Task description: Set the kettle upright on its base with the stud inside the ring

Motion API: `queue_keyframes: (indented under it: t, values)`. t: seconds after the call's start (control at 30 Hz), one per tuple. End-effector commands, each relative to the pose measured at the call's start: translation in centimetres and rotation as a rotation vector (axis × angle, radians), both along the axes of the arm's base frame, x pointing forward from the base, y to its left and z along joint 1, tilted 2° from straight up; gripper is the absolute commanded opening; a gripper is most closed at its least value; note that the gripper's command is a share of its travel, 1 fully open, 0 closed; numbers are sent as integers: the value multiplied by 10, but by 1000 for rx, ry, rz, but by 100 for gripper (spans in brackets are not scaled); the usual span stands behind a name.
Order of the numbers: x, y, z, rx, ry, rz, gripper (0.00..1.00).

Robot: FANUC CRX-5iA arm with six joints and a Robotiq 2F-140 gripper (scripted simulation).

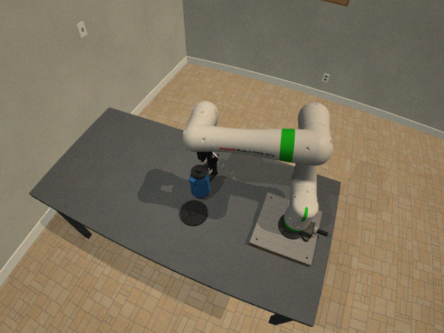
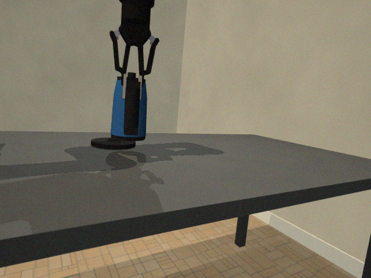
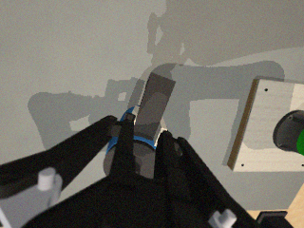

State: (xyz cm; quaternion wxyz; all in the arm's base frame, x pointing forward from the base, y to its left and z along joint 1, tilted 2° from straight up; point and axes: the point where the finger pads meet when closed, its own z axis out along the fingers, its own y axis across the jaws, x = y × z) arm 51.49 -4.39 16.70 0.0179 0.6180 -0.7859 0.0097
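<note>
Top view: the fingers [image 1: 207, 163] grip the blue kettle [image 1: 199, 183] by its handle, upright, held above the table [image 1: 107, 172]; the round base [image 1: 193, 212] lies just beside, nearer the table's front edge.

Hanging down from the top edge: gripper [image 2: 131, 78], fingers clamping on the black handle at the top of the blue kettle [image 2: 118, 113]. Holding kettle upright, its foot overlapping the right rim of the black round base [image 2: 101, 143]. Kettle just above dark table [image 2: 239, 167]; shadows falling toward camera.
</note>
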Motion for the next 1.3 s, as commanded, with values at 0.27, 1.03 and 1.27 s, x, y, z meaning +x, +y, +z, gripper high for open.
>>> queue_keyframes:
  t: [0.27,1.03,1.27]
  values:
    - [-5,38,-1,-1,-1,0,0]
    - [-12,95,-3,-1,-1,0,0]
    - [-14,106,-3,-1,-1,0,0]
